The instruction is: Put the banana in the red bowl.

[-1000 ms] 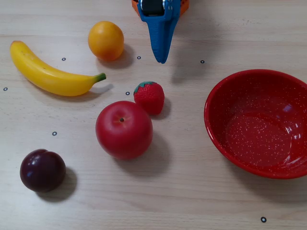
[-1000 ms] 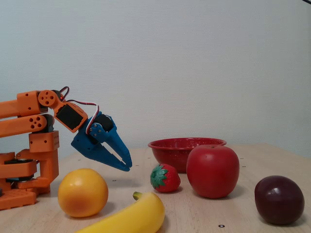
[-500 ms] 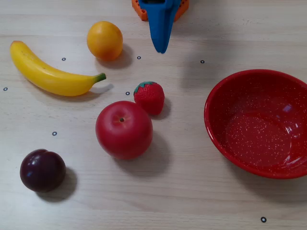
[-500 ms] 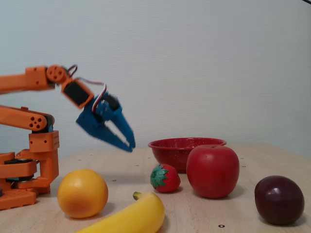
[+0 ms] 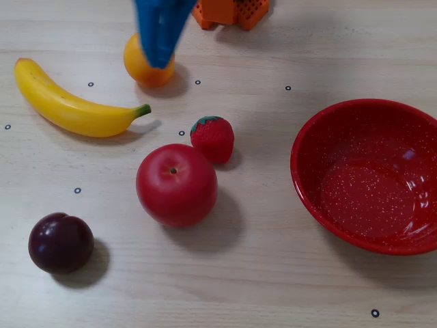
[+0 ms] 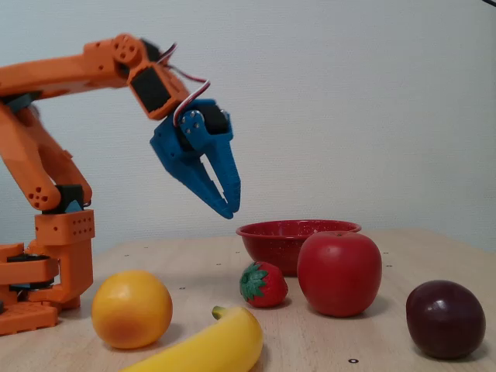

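Note:
The yellow banana lies on the table at the left of the top-down fixed view, its green stem pointing right; its stem end shows at the bottom of the side fixed view. At the right sits the red bowl, empty, and it also stands behind the apple as the red bowl. My blue gripper hangs high above the table, pointing down, fingers together with nothing held. From above, the gripper is blurred and overlaps the orange, to the right of and beyond the banana.
An orange, a strawberry and a red apple stand between banana and bowl, and a dark plum at the bottom left of the top-down view. The orange arm base is at the far edge.
The arm has lifted well above the table, and the gripper has swung left in the top-down view until it overlaps the orange. No fruit has moved.

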You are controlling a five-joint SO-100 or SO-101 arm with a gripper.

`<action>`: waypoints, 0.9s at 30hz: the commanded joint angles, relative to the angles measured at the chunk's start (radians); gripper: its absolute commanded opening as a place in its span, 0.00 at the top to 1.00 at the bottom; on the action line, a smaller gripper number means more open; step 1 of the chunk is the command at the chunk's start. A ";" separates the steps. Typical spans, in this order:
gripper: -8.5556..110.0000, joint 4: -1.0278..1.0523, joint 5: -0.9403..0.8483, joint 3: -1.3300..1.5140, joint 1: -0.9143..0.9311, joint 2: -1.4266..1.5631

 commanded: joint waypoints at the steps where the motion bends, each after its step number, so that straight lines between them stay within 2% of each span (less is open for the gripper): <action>1: 0.93 0.104 0.021 -0.268 -0.080 -0.117; 8: 0.93 0.377 0.083 -0.779 -0.227 -0.531; 12: 0.93 0.339 0.207 -0.862 -0.301 -0.650; 13: 0.90 0.324 0.247 -0.867 -0.314 -0.669; 16: 0.69 0.316 0.325 -0.874 -0.356 -0.727; 18: 0.60 0.316 0.380 -0.879 -0.379 -0.765; 21: 0.52 0.299 0.465 -0.881 -0.405 -0.824; 27: 0.47 0.295 0.612 -0.882 -0.436 -0.916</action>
